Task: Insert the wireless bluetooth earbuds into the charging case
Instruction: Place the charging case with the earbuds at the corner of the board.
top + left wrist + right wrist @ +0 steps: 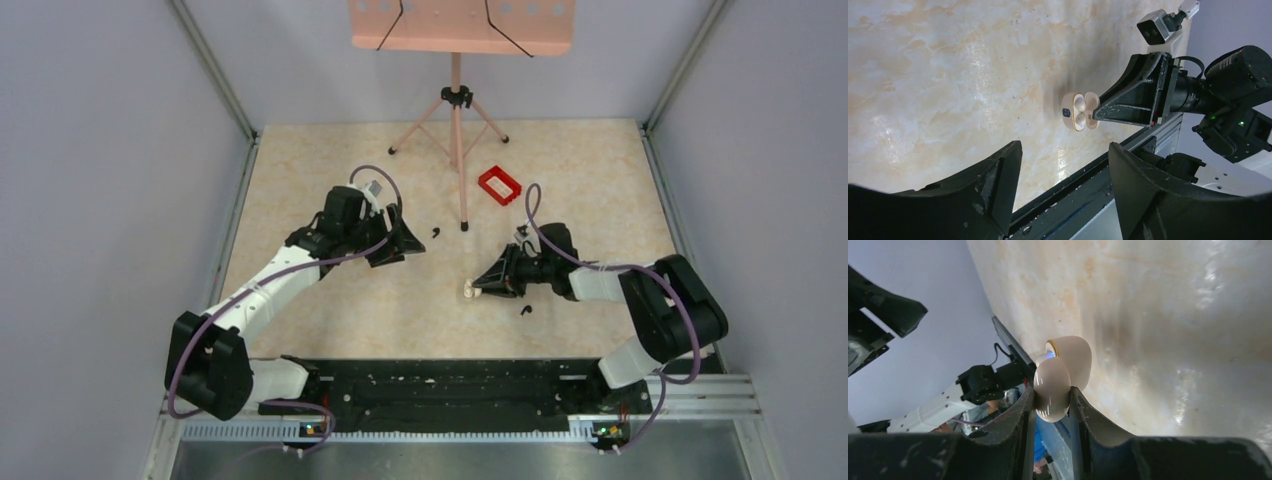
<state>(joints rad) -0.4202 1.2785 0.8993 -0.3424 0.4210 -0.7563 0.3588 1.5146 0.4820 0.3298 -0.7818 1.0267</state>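
The charging case (469, 290) is a small cream oval box, lid open, with pale wells showing in the left wrist view (1079, 111). My right gripper (480, 286) is shut on the case's rounded shell (1068, 357), and its fingers (1024, 412) press both sides. Two tiny black earbuds lie on the table. One earbud (436, 233) is just right of my left gripper (408, 246). The other earbud (526, 310) is below the right gripper. The left gripper (1064, 150) stands open with nothing between its fingers, pointing toward the case.
A red rectangular tray (499, 185) sits at the back right of centre. A pink tripod stand (457, 110) stands at the back middle, its feet on the table. A black rail (450, 385) runs along the near edge. Grey walls close both sides.
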